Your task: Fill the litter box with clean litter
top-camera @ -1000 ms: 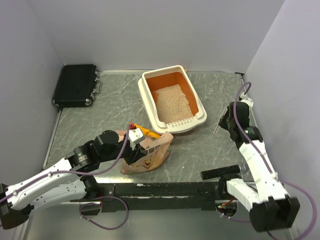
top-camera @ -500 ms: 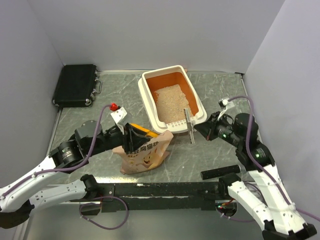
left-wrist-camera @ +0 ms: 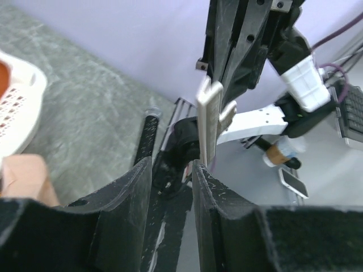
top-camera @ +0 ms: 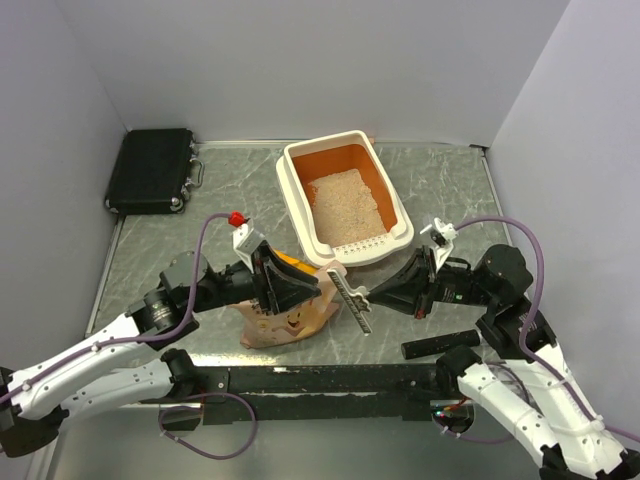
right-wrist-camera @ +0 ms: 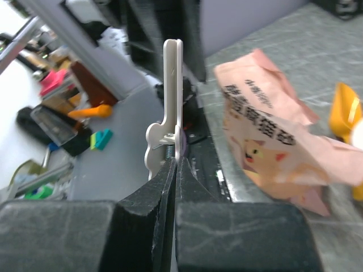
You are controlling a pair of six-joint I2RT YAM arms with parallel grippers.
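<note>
The litter box (top-camera: 297,205), cream outside and orange inside, stands at the back centre with clean litter (top-camera: 345,205) in it; its slotted rim also shows in the left wrist view (left-wrist-camera: 16,107). The peach-pink bag (top-camera: 290,318) lies in front of it, beside the yellow-orange scoop (top-camera: 291,263). My right gripper (top-camera: 378,293) is shut on a white bag clip (top-camera: 350,298), holding it upright just right of the bag's top (right-wrist-camera: 272,136); the clip (right-wrist-camera: 173,96) stands edge-on above my jaws (right-wrist-camera: 174,164). My left gripper (top-camera: 312,286) is open and empty above the bag, facing the clip (left-wrist-camera: 209,122).
A black case (top-camera: 152,170) lies at the back left against the wall. A black bar (top-camera: 440,347) lies at the table's front edge near my right arm's base. Grey walls close in the left, back and right sides.
My right arm has swung from the table's right side leftwards with the clip to just beside the bag. My left gripper has lifted off the bag's top and turned to face the clip.
</note>
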